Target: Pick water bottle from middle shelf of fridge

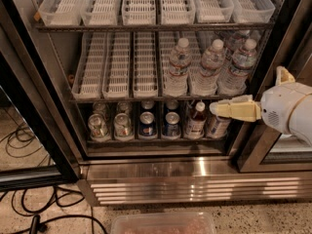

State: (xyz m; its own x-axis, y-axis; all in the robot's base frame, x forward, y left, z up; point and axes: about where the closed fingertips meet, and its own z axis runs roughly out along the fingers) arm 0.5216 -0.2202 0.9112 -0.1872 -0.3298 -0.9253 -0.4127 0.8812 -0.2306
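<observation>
The fridge (146, 172) stands open in front of me. Its middle shelf (117, 99) carries white slotted trays. Three clear water bottles with white caps stand at the front of its right half: left (178, 68), middle (209, 68), right (239, 65), with more behind them. My gripper (215, 109) reaches in from the right on a white arm (290, 108). It is just below the middle shelf's front edge, under the right-hand bottles and in front of the lower shelf's right end. It holds nothing that I can see.
The lower shelf holds soda cans (146, 125) and brown-drink bottles (196, 121). The top shelf (146, 27) has white trays. A black door frame (34, 116) is at left, and cables (29, 213) lie on the floor. A clear plastic tub (163, 224) sits at the bottom edge.
</observation>
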